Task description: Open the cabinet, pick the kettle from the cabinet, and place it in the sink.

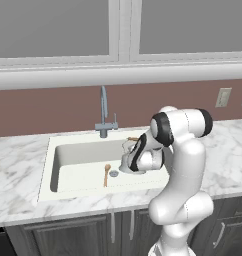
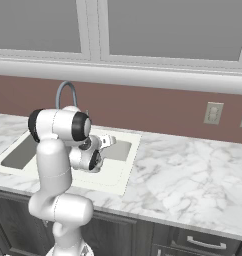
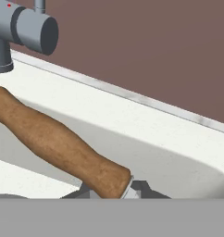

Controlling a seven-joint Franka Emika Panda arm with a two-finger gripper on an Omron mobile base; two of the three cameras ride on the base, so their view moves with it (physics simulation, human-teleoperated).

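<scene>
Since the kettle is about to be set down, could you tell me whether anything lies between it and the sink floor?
The kettle hangs in the tool over the sink. A wooden spoon lies on the basin floor by the drain, just left of the kettle; nothing else visible intervenes.

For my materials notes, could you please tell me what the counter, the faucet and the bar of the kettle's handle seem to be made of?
Counter: polished white marble, judging by its grey veining. Faucet: grey metal, apparently matte. Kettle handle bar: brown wood, judging by its mottled grain.
</scene>
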